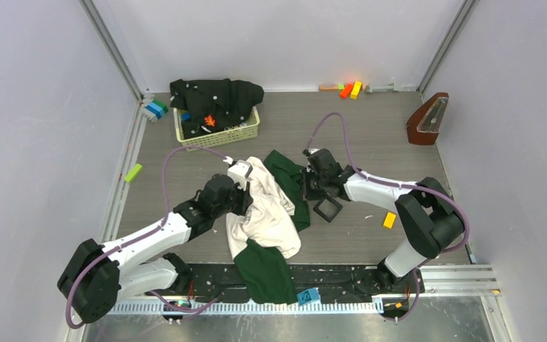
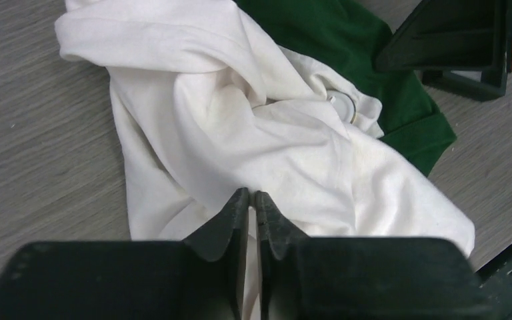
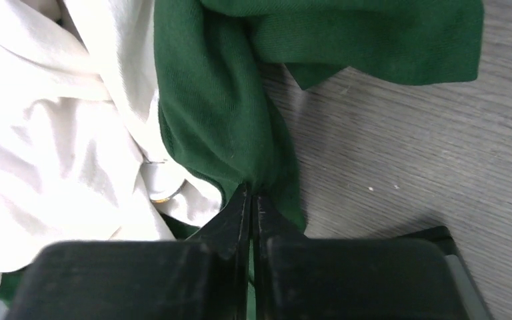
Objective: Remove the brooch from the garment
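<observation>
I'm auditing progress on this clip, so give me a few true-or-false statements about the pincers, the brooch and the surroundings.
1. The left pincer is shut on white fabric of the garment. True.
2. The right pincer hangs open above the bare table. False: it is shut on a green fold of the garment.
3. The brooch lies on the table, clear of the cloth. False: the round metal piece sits on the white fabric beside the green part.
4. A black garment lies heaped in the basket at the far side. True.
</observation>
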